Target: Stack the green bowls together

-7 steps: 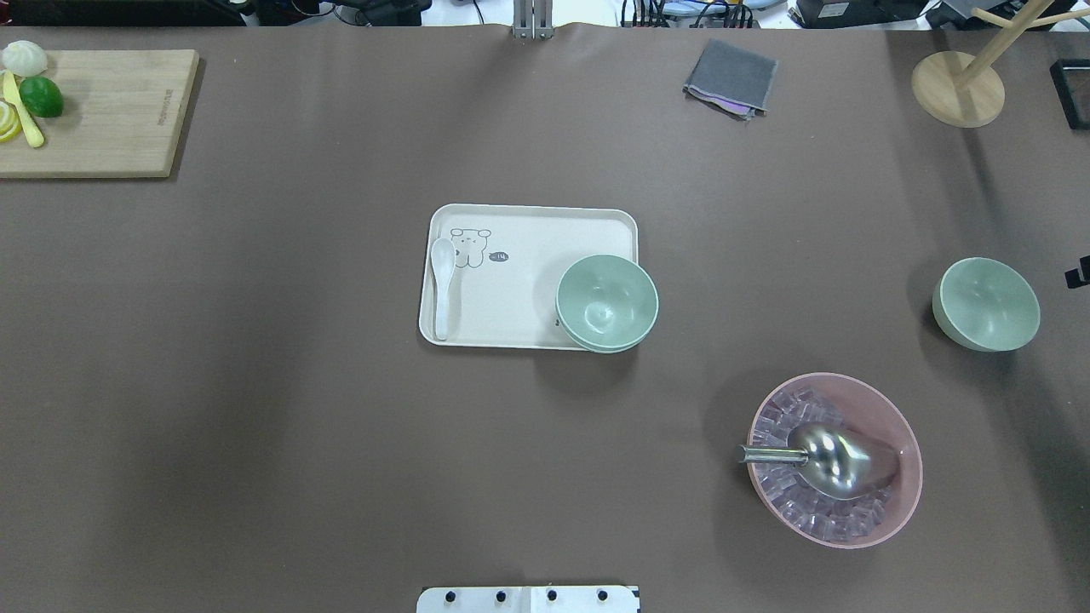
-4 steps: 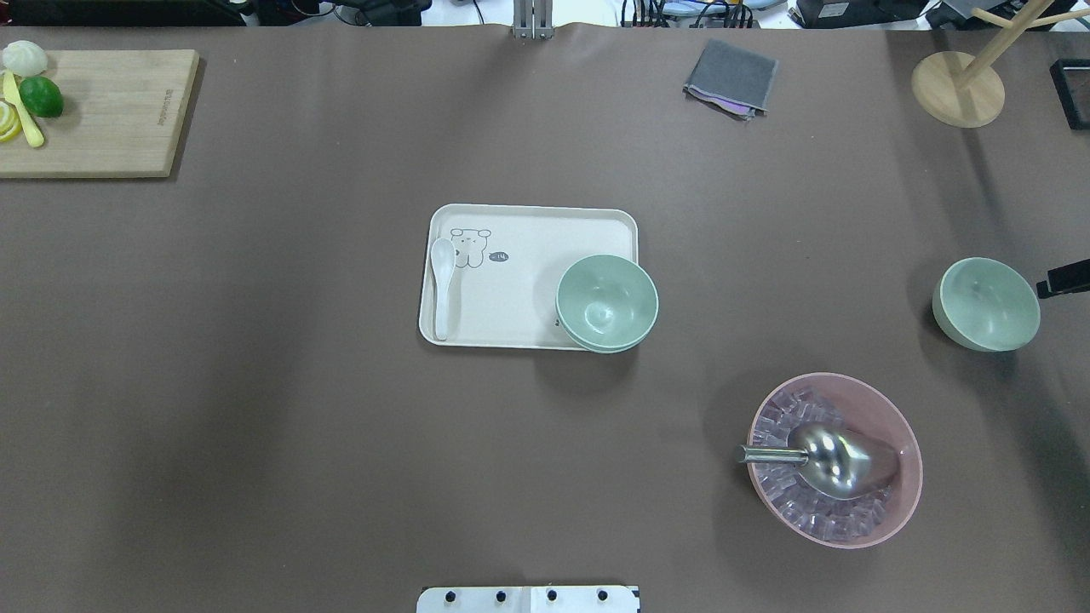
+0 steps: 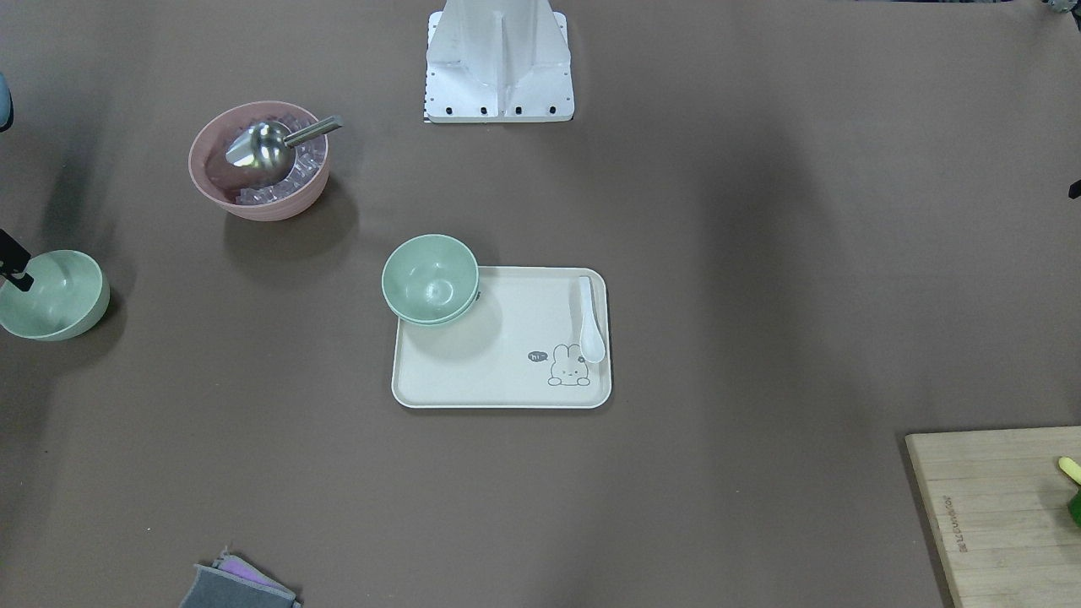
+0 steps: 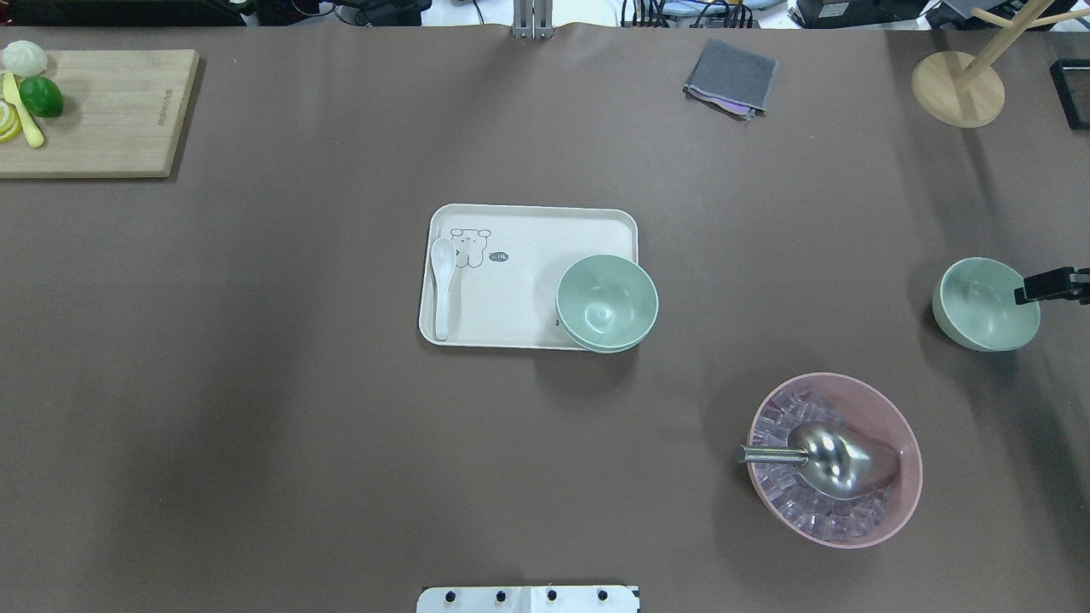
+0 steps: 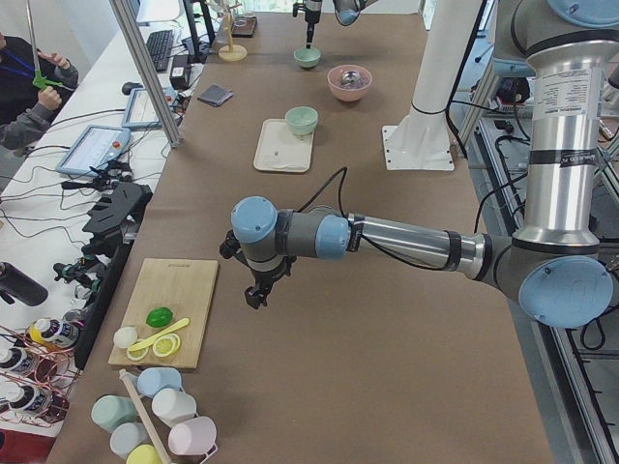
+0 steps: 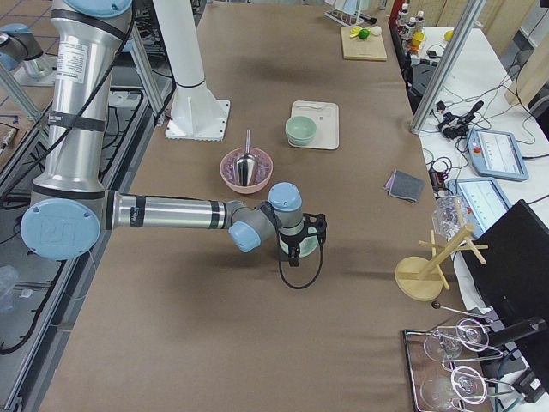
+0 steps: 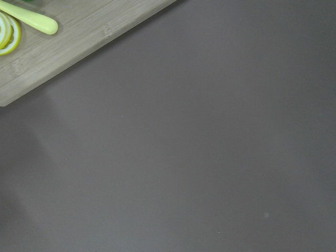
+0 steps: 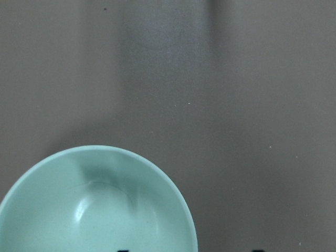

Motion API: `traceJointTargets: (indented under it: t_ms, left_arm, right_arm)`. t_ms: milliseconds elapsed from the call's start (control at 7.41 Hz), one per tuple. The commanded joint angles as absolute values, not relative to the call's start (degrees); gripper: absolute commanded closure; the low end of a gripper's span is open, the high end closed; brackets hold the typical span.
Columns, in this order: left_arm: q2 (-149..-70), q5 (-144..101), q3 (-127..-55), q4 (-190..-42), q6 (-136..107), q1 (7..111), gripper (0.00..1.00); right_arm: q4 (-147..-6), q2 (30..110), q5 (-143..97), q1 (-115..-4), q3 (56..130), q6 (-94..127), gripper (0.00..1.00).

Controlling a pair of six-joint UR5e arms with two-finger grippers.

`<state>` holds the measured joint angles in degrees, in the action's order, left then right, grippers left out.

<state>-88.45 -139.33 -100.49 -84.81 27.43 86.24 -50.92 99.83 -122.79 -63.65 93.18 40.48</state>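
Note:
Two green bowls (image 4: pixel 606 303) sit nested on the near right corner of a cream tray (image 4: pixel 511 214); they also show in the front view (image 3: pixel 429 279). A third green bowl (image 4: pixel 979 306) stands alone at the far right of the table. My right gripper (image 4: pixel 1054 286) reaches in from the right edge over this bowl's rim. In the right wrist view the bowl (image 8: pixel 97 205) fills the lower left, and two dark fingertips at the bottom edge stand wide apart, one inside the rim and one outside. My left gripper (image 5: pixel 256 293) hangs near the cutting board; I cannot tell if it is open.
A pink bowl (image 4: pixel 904 502) with ice cubes and a metal scoop (image 4: pixel 839 460) stands near the lone bowl. A white spoon (image 4: pixel 442 281) lies on the tray. A cutting board (image 4: pixel 111 111) with fruit, a grey cloth (image 4: pixel 731 78) and a wooden stand (image 4: pixel 958 89) line the far edge.
My right gripper has come in from the right edge and now reaches over the lone green bowl's rim. The bowls have not moved.

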Motion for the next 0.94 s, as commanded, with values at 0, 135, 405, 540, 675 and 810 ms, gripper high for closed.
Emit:
traceJointTargets:
  t_ms: [0,135,405,540,675,810]
  left_arm:
    - [-88.4,-139.3,-100.4,-84.8,27.4,86.2,0.02]
    - [-88.4,-139.4,-100.4,-84.8,27.4,86.2,0.02]
    - [-88.4,-139.4,-100.5,-84.8,27.4,86.2,0.02]
    - [-88.4,-139.3,-100.5,-84.8,27.4,86.2,0.02]
    - [-88.4,-139.4,-100.6,-84.8,27.4,86.2,0.02]
    - [-88.4,-139.3,-100.6,-84.8,27.4,86.2,0.02]
  right_arm:
    - [-50.8,99.8,-122.4,-63.5,92.6,40.6,0.38]
    - [-50.8,99.8,-122.5,-63.5,92.5,40.6,0.44]
    - [-50.8,99.7,-122.6,-63.3,92.5,40.6,0.51]
    - [-50.9,99.7,-122.5,-63.3,92.5,40.6,0.57]
    - [-50.9,99.7,-122.5,-63.3,92.1,40.6,0.67]
    - [-50.9,99.1,-122.5,-63.3,91.6,40.6,0.74]
